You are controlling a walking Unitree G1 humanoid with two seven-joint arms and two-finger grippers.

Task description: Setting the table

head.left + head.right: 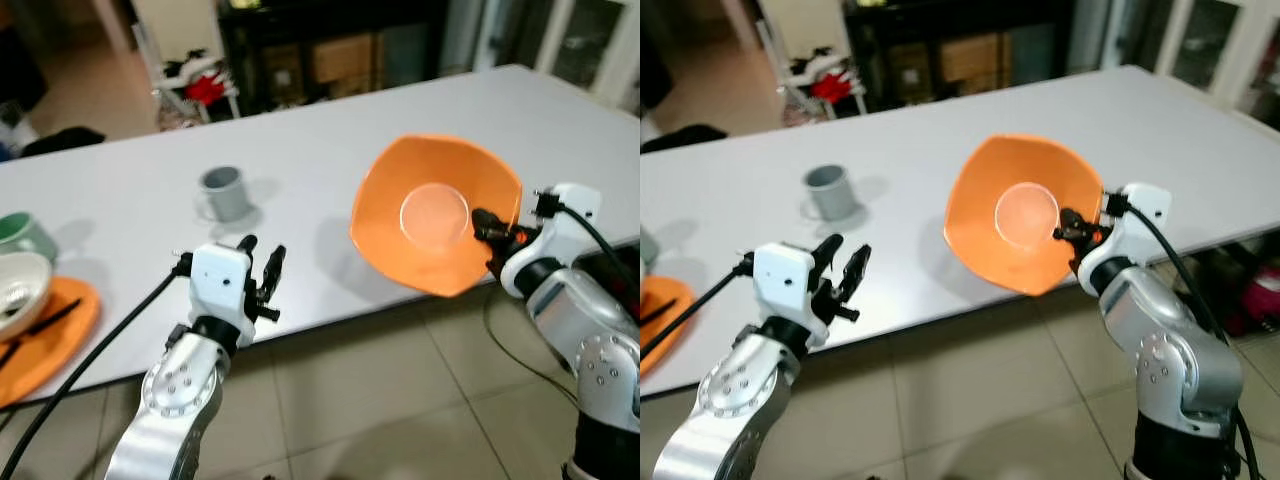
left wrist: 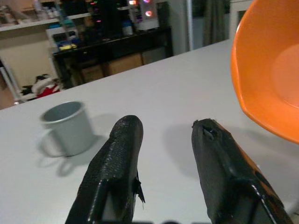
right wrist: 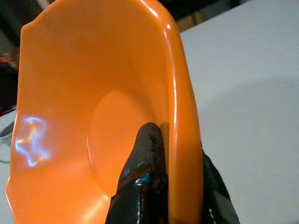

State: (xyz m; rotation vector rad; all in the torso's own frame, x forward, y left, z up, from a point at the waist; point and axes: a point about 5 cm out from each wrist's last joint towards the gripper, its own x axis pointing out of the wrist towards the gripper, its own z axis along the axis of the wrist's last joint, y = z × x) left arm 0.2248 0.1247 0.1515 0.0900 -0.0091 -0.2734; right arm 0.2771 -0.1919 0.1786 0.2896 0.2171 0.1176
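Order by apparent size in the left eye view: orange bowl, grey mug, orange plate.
1. orange bowl, largest, though nearer the camera
2. orange plate, cut by the frame
3. grey mug, smallest

An orange bowl [image 1: 437, 212] with a wavy, faceted rim and a paler round base is held tilted nearly on edge, its hollow facing the camera, above the near edge of the white surface [image 1: 330, 150]. The right tool [image 1: 484, 226] pinches its rim, one finger inside and one behind. A grey mug [image 1: 224, 192] stands upright on the surface, well apart from the bowl.
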